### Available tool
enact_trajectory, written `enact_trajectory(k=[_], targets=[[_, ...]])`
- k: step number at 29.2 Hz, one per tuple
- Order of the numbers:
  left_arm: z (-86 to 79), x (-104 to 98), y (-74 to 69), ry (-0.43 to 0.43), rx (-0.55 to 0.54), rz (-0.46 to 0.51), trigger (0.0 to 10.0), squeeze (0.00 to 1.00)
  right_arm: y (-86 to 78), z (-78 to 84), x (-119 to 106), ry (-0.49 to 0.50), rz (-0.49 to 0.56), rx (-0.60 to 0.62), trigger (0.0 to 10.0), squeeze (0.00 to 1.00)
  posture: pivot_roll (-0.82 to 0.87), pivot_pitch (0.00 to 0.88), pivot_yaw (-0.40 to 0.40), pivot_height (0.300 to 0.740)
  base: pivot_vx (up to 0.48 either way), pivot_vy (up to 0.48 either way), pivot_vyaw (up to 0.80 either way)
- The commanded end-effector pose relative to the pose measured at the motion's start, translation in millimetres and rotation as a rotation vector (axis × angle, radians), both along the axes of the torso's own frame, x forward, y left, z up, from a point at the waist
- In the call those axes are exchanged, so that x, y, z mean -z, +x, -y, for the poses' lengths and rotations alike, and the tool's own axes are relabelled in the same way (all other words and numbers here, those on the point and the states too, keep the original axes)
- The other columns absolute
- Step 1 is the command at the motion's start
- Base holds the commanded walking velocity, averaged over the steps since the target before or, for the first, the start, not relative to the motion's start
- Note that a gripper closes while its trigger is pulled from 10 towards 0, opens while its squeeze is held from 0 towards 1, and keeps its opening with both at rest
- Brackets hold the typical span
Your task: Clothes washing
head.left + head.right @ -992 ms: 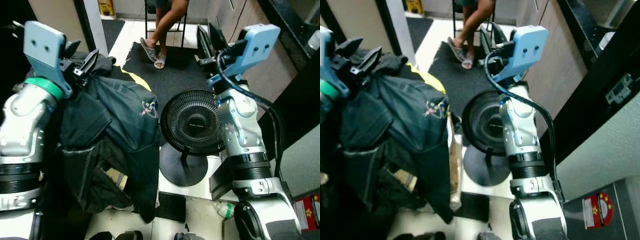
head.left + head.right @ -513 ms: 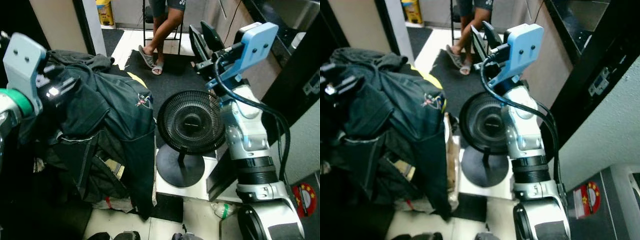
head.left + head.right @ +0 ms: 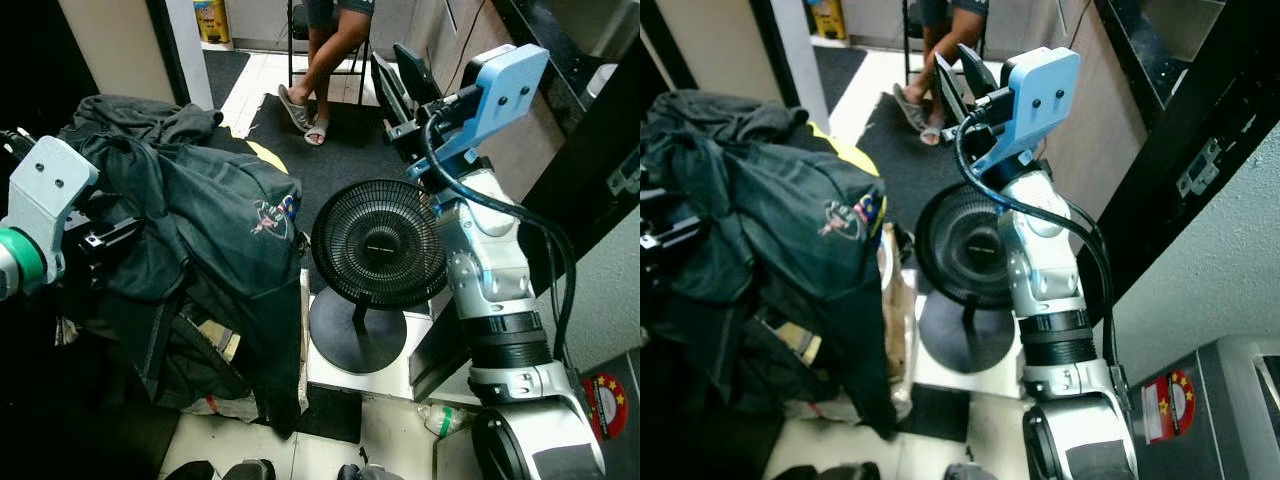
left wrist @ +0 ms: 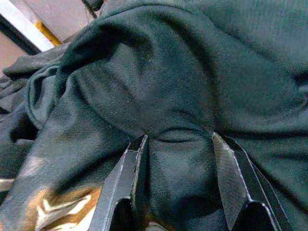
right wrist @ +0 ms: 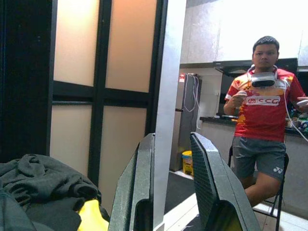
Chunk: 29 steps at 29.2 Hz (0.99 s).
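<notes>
Left gripper (image 4: 175, 159): jaws apart, pressed into the clothes (image 3: 200, 240), a fold between them.
Right gripper (image 5: 172, 163): jaws parted, empty, raised above the fan (image 3: 380, 245).
Clothes: heaped just left of fan.
Person (image 5: 260, 144): seated beyond fan.

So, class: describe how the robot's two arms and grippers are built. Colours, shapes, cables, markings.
Both arms are silver metal with black ribbed joint rings. The right arm carries a looping black cable and a light blue wrist plate with two small holes; the left arm has a green band and a pale grey-blue plate. Each gripper, right and left, has two long, flat black fingers.
</notes>
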<state>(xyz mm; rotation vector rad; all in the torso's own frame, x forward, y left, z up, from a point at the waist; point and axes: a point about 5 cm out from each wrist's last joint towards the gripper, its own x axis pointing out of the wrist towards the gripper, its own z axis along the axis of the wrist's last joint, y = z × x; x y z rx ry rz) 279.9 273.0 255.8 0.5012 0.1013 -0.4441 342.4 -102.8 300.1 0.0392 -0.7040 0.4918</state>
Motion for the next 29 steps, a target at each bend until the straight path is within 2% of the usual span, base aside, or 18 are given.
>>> enact_trajectory(k=[1, 2, 6, 12, 17, 19, 20, 21, 22, 23, 25, 26, 28, 29], targets=[[8.7, 1, 3.3, -0.031, 0.019, -0.014, 10.0, 0.0, 1.4, -1.5, -1, 0.011, -0.011, -0.011, 10.0, 0.0, 0.14, 0.039, 0.019, 0.74, 0.0, 0.0, 0.0], [10.1, -6, 15.3, -0.078, -0.026, 0.038, 0.0, 0.0, 1.5, -1.5, -1, 0.013, -0.012, -0.009, 10.0, 0.0, 0.14, 0.037, 0.022, 0.74, 0.0, 0.0, 0.0], [11.9, -12, 20.9, -0.103, -0.023, 0.063, 0.0, 0.0, 1.4, -0.6, -2, 0.017, -0.011, -0.003, 10.0, 0.0, 0.13, 0.037, 0.024, 0.74, 0.0, 0.0, 0.0], [14.7, -8, 15.7, -0.098, 0.018, 0.054, 0.0, 0.0, 1.2, 4.1, -1, 0.022, -0.015, 0.013, 10.0, 0.0, 0.13, 0.041, 0.028, 0.74, 0.0, 0.0, 0.0], [15.1, -8, 14.4, -0.11, 0.003, 0.061, 0.0, 0.0, 1.6, 4.2, -2, 0.028, -0.017, 0.013, 10.0, 0.0, 0.13, 0.047, 0.026, 0.74, 0.0, 0.0, 0.0], [17.5, -22, 20.5, -0.155, -0.019, 0.15, 0.0, 0.0, 2.4, 3.9, -2, 0.031, -0.018, 0.011, 10.0, 0.0, 0.14, 0.049, 0.023, 0.74, 0.0, 0.0, 0.0], [17.5, -22, 20.5, -0.155, -0.019, 0.15, 0.0, 0.0, 2.4, 3.9, -2, 0.031, -0.018, 0.011, 10.0, 0.0, 0.14, 0.049, 0.023, 0.74, 0.0, 0.0, 0.0], [20.6, -37, 24.3, -0.203, -0.017, 0.24, 0.0, 0.0, 2.7, 3.5, -3, 0.032, -0.017, 0.01, 10.0, 0.0, 0.14, 0.049, 0.024, 0.74, 0.0, 0.0, 0.0], [20.6, -37, 24.3, -0.203, -0.017, 0.24, 0.0, 0.0, 2.7, 3.5, -3, 0.032, -0.017, 0.01, 10.0, 0.0, 0.14, 0.049, 0.024, 0.74, 0.0, 0.0, 0.0], [25.3, -61, 26.2, -0.277, -0.003, 0.366, 9.6, 0.0, 2.9, 3.0, -3, 0.034, -0.017, 0.009, 10.0, 0.0, 0.13, 0.049, 0.024, 0.74, 0.0, 0.0, 0.0], [31.4, -97, 24.2, -0.395, 0.033, 0.531, 10.0, 0.0, 3.1, 2.2, -4, 0.038, -0.016, 0.008, 10.0, 0.0, 0.13, 0.048, 0.024, 0.74, 0.0, 0.0, 0.0], [31.4, -97, 24.2, -0.395, 0.033, 0.531, 10.0, 0.0, 3.1, 2.2, -4, 0.038, -0.016, 0.008, 10.0, 0.0, 0.13, 0.048, 0.024, 0.74, 0.0, 0.0, 0.0], [37.8, -123, 19.2, -0.426, 0.091, 0.626, 10.0, 0.0, 3.0, 1.3, -5, 0.041, -0.015, 0.007, 10.0, 0.0, 0.13, 0.048, 0.024, 0.74, 0.0, 0.0, 0.0], [37.8, -123, 19.2, -0.426, 0.091, 0.626, 10.0, 0.0, 3.0, 1.3, -5, 0.041, -0.015, 0.007, 10.0, 0.0, 0.13, 0.048, 0.024, 0.74, 0.0, 0.0, 0.0]])
